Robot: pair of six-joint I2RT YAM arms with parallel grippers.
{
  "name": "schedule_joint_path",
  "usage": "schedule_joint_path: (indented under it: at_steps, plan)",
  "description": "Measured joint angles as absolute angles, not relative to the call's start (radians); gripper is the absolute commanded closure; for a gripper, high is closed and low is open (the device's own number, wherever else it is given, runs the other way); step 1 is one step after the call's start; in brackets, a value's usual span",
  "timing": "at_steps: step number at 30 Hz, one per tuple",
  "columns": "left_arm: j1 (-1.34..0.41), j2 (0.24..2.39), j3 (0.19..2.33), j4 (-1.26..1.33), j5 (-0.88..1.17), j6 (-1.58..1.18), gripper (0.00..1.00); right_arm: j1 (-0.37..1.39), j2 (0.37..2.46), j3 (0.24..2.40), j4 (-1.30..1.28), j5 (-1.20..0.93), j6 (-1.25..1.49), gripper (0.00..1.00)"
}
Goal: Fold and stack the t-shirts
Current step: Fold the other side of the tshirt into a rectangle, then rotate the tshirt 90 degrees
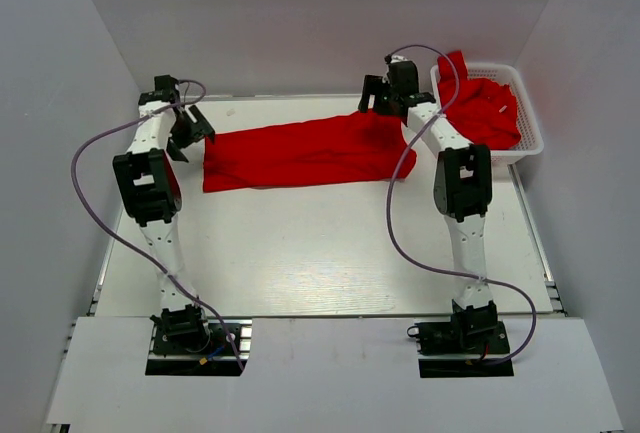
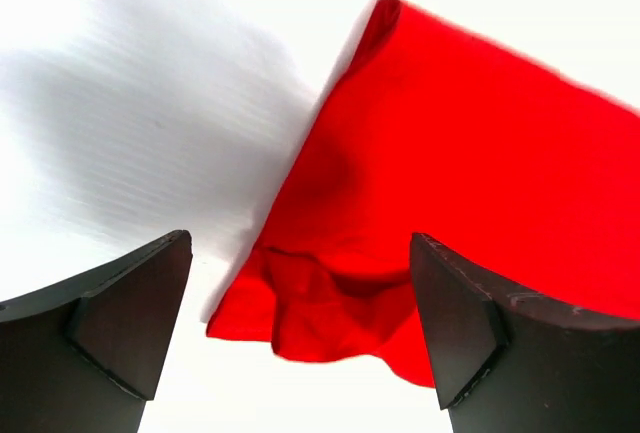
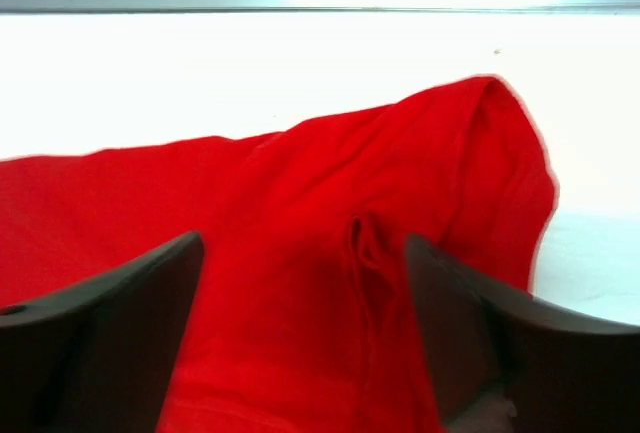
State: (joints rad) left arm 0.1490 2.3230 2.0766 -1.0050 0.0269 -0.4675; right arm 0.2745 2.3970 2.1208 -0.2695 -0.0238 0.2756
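Observation:
A red t-shirt (image 1: 300, 153) lies folded into a long strip across the far part of the table. My left gripper (image 1: 188, 135) is open, just off the strip's left end; the left wrist view shows that rumpled end (image 2: 330, 303) between my open fingers (image 2: 120, 323). My right gripper (image 1: 385, 105) is open above the strip's right end; the right wrist view shows the red cloth (image 3: 300, 283) with a small crease under my fingers (image 3: 470, 323), nothing gripped. More red t-shirts (image 1: 485, 108) lie in the white basket (image 1: 528, 143).
The white basket stands at the far right, by the right arm. Purple cables (image 1: 400, 223) loop from both arms over the table. Grey walls close in the left, far and right sides.

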Motion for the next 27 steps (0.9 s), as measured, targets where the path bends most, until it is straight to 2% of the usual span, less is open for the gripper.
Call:
schedule_joint_path:
  at_steps: [7, 16, 22, 27]
  plan:
    - [0.168, 2.273, 2.092, -1.002, 0.046, -0.447, 0.0, 0.272, 2.251, 1.996, -0.296, -0.033, 0.24, 0.1]
    - [0.056, 2.17, 1.883, -0.955, 0.112, -0.34, 0.0, 0.274, 2.018, 1.755, -0.332, -0.134, 0.248, 0.1]
    - [-0.072, 2.133, 1.796, -0.894, 0.137, -0.279, 0.0, 0.277, 2.004, 1.563, -0.321, -0.229, 0.264, 0.1]
    - [-0.076, 2.16, 1.803, -0.86, 0.142, -0.25, 0.0, 0.276, 2.033, 1.533, -0.325, -0.253, 0.277, 0.1]
